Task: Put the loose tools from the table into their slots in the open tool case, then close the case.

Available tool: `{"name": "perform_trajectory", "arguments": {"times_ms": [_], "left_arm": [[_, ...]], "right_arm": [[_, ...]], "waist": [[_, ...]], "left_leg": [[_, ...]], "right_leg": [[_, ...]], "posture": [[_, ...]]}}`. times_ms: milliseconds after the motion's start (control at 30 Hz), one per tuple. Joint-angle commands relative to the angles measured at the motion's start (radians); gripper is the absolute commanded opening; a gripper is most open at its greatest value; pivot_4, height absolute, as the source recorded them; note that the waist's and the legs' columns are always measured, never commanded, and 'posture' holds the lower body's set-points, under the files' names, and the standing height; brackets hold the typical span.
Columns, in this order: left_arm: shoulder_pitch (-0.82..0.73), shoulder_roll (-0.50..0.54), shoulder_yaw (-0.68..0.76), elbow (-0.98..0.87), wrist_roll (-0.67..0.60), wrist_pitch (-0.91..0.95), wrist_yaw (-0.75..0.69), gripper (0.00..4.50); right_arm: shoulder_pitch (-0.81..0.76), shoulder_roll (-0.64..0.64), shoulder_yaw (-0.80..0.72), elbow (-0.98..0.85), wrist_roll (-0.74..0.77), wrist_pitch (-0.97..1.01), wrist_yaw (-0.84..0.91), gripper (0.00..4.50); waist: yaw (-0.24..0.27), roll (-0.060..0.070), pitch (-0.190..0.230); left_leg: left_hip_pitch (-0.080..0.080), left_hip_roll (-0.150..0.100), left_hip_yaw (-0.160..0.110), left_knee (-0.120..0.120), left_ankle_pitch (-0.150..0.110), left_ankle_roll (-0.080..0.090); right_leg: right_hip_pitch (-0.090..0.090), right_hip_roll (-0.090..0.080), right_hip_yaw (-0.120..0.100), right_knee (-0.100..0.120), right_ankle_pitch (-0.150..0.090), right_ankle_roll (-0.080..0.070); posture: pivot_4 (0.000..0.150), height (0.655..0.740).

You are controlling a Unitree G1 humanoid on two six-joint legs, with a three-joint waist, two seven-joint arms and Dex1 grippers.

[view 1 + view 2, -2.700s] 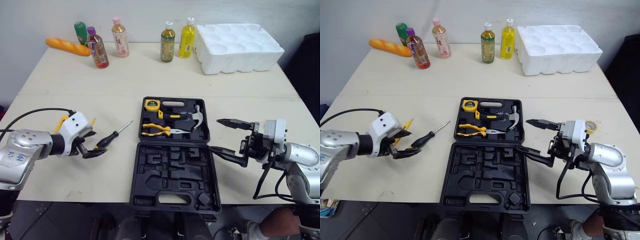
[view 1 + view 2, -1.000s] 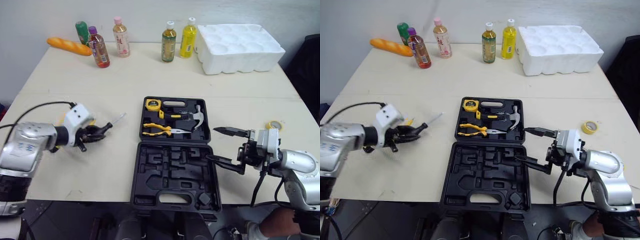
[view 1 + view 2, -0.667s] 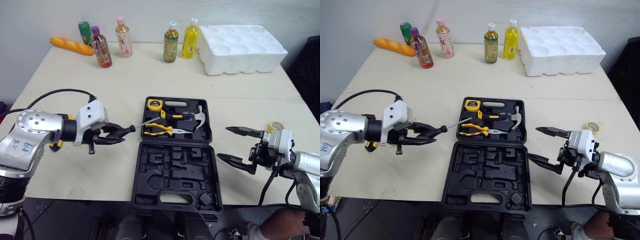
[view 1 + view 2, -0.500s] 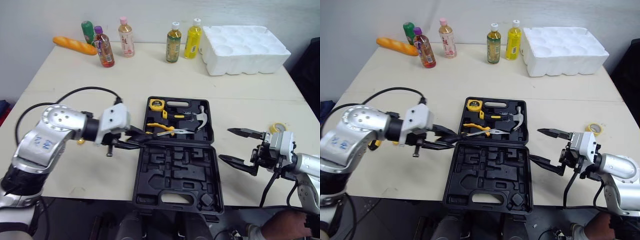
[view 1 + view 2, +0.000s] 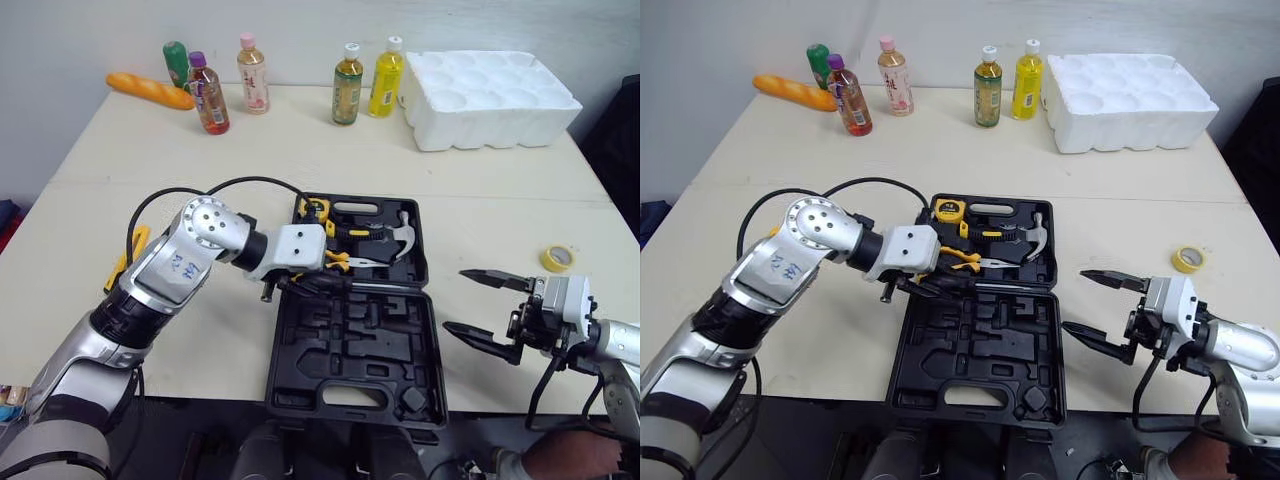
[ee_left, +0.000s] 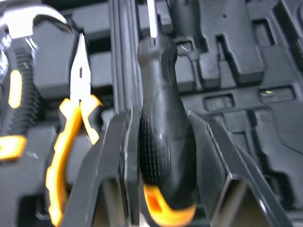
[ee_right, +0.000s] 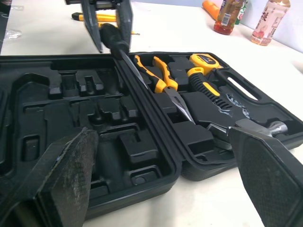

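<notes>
The black tool case (image 5: 350,400) lies open at the table's front middle. Its far half holds a tape measure (image 5: 312,208), yellow-handled pliers (image 5: 338,262) and a hammer (image 5: 400,228); the near half's slots are bare. My left gripper (image 5: 322,283) is shut on a black-handled screwdriver (image 6: 163,156) with an orange end, held just over the case's hinge line with its shaft (image 5: 385,286) pointing right. My right gripper (image 5: 490,305) hangs wide open with nothing in it, just right of the case's near half. A yellow utility knife (image 5: 128,260) lies on the table at the left.
A yellow tape roll (image 5: 556,258) sits at the right, beyond my right gripper. At the back stand several bottles (image 5: 346,84), a bread loaf (image 5: 150,90) and a white foam tray (image 5: 490,85). A black cable (image 5: 180,195) loops over my left arm.
My left gripper has carried the screwdriver rightward from the table's left side to over the case hinge. The right gripper has drifted slightly right, still open.
</notes>
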Motion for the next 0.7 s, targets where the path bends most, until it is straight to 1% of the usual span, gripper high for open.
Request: {"name": "perform_trajectory", "arguments": {"times_ms": [33,200,433,700], "left_arm": [[-0.023,-0.017,-0.012,-0.008,0.054,0.001,0.011,1.15],[-0.017,-0.001,-0.036,-0.068,0.084,0.050,-0.036,1.15],[-0.002,0.011,-0.054,-0.090,0.133,0.064,-0.043,1.15],[-0.004,-0.027,-0.070,-0.074,0.191,0.079,-0.028,1.15]], "right_arm": [[0.009,-0.008,-0.022,-0.038,0.002,-0.011,-0.008,4.50],[0.002,0.001,-0.003,-0.035,-0.009,-0.013,-0.019,4.50],[-0.012,0.012,0.010,-0.029,-0.019,-0.014,-0.022,4.50],[-0.011,0.015,0.015,-0.028,-0.020,-0.018,-0.022,4.50]], "waist": [[0.001,0.000,0.000],[0.000,0.000,0.000],[0.000,0.000,0.000],[0.003,0.000,0.000]], "left_leg": [[0.000,0.000,0.000,0.000,0.000,0.000],[0.000,0.000,0.000,0.000,0.000,0.000],[0.000,0.000,-0.001,0.000,0.000,0.000],[0.000,0.000,-0.001,0.001,0.000,0.000]], "right_leg": [[0.000,0.000,0.000,0.000,0.000,0.000],[0.000,0.000,0.000,0.000,0.000,0.000],[0.000,0.000,0.000,0.000,0.000,0.000],[0.000,0.000,0.000,0.000,0.000,0.000]], "posture": [[0.150,0.7400],[0.150,0.7400],[0.150,0.7400],[0.150,0.7400]]}}
